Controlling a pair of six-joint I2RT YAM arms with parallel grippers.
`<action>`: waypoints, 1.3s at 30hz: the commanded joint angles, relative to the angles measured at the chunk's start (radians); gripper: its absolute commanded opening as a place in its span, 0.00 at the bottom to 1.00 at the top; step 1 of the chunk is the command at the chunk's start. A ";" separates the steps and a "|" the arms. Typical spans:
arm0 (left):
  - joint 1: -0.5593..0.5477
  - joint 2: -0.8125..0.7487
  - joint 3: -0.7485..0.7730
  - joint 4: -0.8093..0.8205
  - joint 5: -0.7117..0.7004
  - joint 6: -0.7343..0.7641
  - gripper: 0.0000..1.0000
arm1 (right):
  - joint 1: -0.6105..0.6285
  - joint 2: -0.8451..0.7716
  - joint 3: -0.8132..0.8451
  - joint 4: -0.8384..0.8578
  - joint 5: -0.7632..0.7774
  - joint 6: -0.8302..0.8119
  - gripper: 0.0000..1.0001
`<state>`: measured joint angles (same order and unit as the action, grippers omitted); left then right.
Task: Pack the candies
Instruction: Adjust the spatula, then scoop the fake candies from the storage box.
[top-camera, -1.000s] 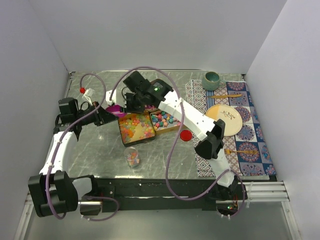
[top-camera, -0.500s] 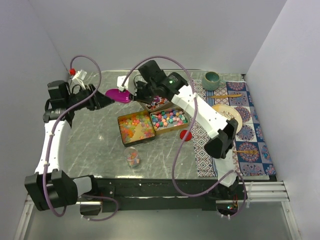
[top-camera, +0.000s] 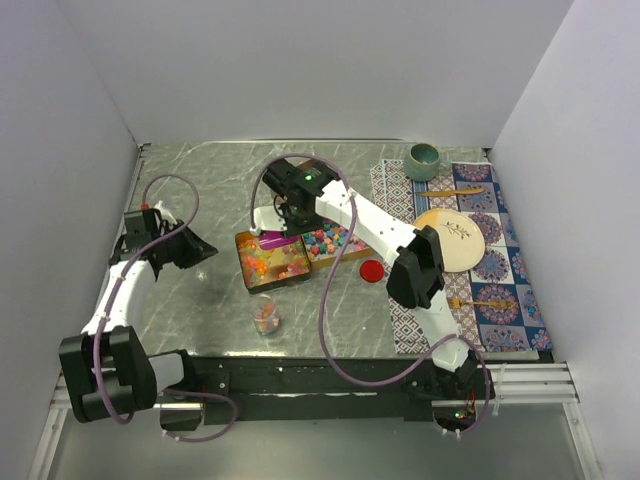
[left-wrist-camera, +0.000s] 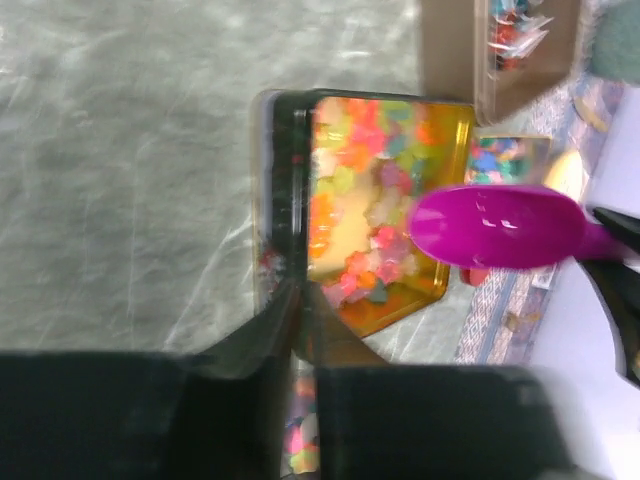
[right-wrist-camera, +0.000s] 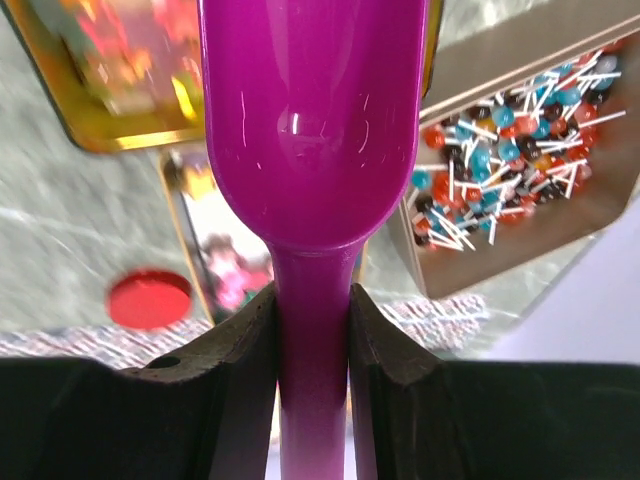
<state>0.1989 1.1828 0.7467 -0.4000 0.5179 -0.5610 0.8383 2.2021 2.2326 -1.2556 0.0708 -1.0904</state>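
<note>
- Your right tool (right-wrist-camera: 312, 300) is clamping the purple scoop (right-wrist-camera: 312, 120) by its handle, with the bowl hovering over the gold tin (top-camera: 243, 270).
- The candies (top-camera: 272, 260) are sitting in that tin, mid-worktop (top-camera: 200, 190).
- Your left tool (top-camera: 203, 250) is hanging left of the tin, apart from it. It's blurred, but it's nearly shut.
</note>
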 joint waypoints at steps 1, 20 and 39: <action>-0.019 -0.003 -0.010 0.211 0.281 -0.062 0.03 | 0.005 -0.039 0.008 -0.004 0.125 -0.163 0.00; -0.124 0.291 0.112 0.434 0.383 -0.106 0.01 | 0.091 -0.114 0.139 0.160 -0.169 -0.028 0.00; 0.204 0.181 0.318 -0.119 0.356 0.168 0.03 | 0.016 -0.165 -0.024 0.090 -0.089 -0.130 0.00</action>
<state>0.3782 1.3952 1.1294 -0.3370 1.0279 -0.4900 0.8650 2.0541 2.2246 -1.1259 -0.0856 -1.1202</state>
